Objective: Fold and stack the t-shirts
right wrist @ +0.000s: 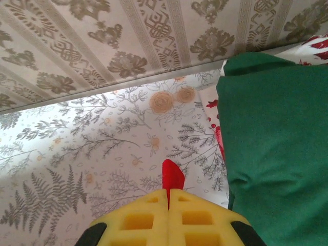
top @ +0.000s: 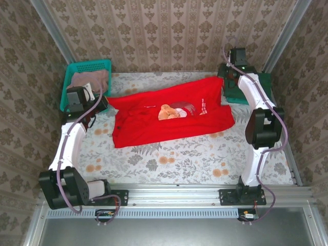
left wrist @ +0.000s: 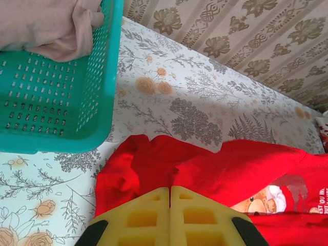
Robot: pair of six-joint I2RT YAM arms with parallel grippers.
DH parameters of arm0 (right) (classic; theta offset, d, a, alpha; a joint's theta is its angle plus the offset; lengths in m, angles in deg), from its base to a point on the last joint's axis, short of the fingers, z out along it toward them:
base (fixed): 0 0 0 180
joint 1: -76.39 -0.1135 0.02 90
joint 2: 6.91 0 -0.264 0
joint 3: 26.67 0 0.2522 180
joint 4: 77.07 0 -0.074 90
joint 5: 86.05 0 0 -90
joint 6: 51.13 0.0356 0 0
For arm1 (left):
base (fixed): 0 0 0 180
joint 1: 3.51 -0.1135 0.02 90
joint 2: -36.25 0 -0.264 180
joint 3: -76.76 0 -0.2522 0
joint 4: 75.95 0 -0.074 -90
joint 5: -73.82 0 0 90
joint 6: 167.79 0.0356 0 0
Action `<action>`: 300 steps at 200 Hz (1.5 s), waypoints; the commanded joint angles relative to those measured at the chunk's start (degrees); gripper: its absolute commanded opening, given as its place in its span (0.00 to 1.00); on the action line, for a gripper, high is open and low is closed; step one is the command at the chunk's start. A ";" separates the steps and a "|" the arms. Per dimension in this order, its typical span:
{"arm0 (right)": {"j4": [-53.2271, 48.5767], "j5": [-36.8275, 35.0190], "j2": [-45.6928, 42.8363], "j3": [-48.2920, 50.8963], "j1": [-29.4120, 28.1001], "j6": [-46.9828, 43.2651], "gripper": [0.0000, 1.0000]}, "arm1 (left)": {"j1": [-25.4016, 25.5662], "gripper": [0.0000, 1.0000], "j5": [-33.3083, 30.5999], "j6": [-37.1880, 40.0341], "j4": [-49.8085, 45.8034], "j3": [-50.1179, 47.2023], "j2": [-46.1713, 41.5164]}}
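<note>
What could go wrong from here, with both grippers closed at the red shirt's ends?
1. The right gripper pinches only a small tip of the red t-shirt, so the cloth may slip out when pulled.
2. The left gripper is close to the teal basket, and a swing could bump it.
3. The green folded t-shirts lie beside the right gripper, and a fold could drag them.

On the red tee (top: 154,128), white lettering (top: 203,106) stood just right of the bear print (top: 171,111), too small to read. The left wrist view caught only cut-off letters (left wrist: 313,199), not legible.
</note>
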 commanded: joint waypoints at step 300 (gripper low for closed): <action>2.18 1.39 -10.07 27.46 -0.69 3.96 0.45 | 10.72 0.39 -3.13 -5.11 -5.23 -27.39 -22.45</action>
